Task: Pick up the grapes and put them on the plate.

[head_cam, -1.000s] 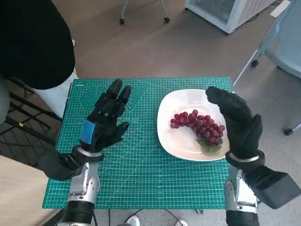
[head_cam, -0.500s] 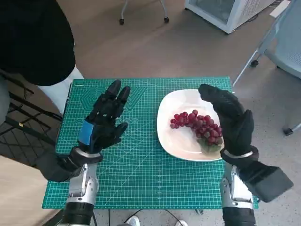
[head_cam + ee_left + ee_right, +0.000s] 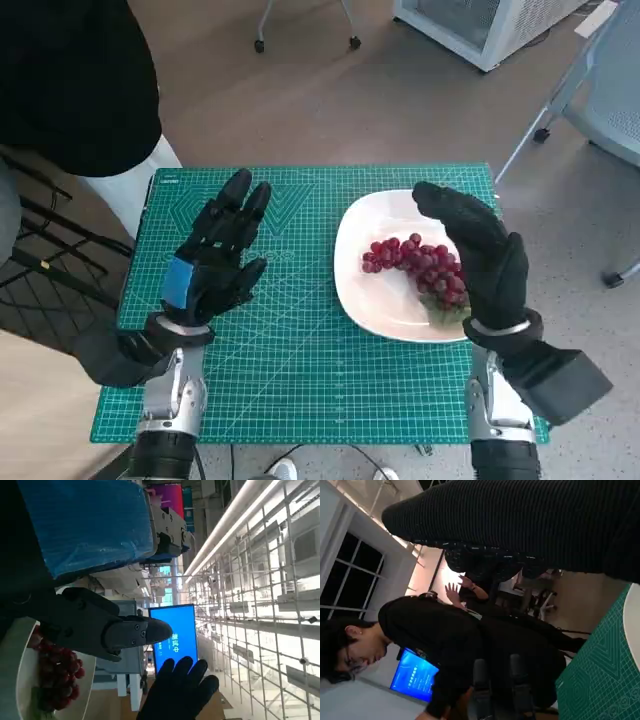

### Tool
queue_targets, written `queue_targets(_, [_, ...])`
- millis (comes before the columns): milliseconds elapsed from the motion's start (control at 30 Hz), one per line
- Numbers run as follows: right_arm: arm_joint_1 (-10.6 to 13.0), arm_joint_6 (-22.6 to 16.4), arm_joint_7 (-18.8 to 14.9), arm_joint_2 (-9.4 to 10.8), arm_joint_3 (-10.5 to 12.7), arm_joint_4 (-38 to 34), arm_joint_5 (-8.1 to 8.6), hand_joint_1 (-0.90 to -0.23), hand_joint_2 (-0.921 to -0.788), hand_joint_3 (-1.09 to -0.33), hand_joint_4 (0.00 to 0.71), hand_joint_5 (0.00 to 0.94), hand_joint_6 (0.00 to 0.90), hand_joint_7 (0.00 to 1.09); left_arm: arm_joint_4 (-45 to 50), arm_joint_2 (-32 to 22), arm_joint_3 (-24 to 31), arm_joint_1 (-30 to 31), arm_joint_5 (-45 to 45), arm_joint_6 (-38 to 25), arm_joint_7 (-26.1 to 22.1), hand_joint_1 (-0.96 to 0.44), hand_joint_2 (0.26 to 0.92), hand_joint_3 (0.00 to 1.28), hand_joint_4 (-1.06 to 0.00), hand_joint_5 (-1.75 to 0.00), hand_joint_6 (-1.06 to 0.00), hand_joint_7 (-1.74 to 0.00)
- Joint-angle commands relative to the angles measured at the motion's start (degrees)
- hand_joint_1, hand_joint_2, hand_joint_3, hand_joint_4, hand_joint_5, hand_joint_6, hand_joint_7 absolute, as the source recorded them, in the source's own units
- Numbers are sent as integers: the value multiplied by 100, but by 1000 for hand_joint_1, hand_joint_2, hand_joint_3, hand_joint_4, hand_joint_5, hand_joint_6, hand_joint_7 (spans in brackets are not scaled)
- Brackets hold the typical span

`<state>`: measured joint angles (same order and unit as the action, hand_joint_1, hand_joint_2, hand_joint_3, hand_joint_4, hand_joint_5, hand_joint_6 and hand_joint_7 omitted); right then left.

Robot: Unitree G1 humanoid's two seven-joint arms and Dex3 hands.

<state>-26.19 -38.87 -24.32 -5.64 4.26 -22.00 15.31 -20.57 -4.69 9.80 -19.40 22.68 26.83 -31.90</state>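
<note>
A bunch of dark red grapes (image 3: pixel 418 266) lies on the white plate (image 3: pixel 372 298) at the right of the green cutting mat. My right hand (image 3: pixel 478 257) in its black glove hovers over the plate's right side, fingers together and slightly curled, holding nothing; it partly covers the bunch. My left hand (image 3: pixel 215 260) with the blue tape stands open above the mat's left half, away from the plate. The left wrist view shows the grapes (image 3: pixel 56 672) on the plate (image 3: pixel 17 680) past my black fingers (image 3: pixel 107 630), and the gloved right hand (image 3: pixel 180 690) beyond.
The green cutting mat (image 3: pixel 300 350) covers the small table. A person in black (image 3: pixel 70 80) stands at the table's far left corner and shows in the right wrist view (image 3: pixel 445 640). Chair legs and a white cabinet stand on the floor beyond.
My right hand has drifted left, further over the plate and the grapes. My left hand has shifted slightly left. The grapes have stayed on the plate.
</note>
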Motion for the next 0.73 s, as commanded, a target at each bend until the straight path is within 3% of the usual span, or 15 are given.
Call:
queue_targets(33, [66, 101, -59, -34, -34, 1, -48, -649, -921, -778, 298, 0, 33, 362, 190, -36, 16, 98, 44, -97, 25, -516, 921, 418, -252, -8, -361, -27])
queue_targets(733, [202, 95, -93, -50, 0, 108, 13, -650, -921, -780, 298, 1, 12, 403, 411, 6, -64, 239, -75, -148, 98, -521, 921, 414, -250, -1, -362, -16])
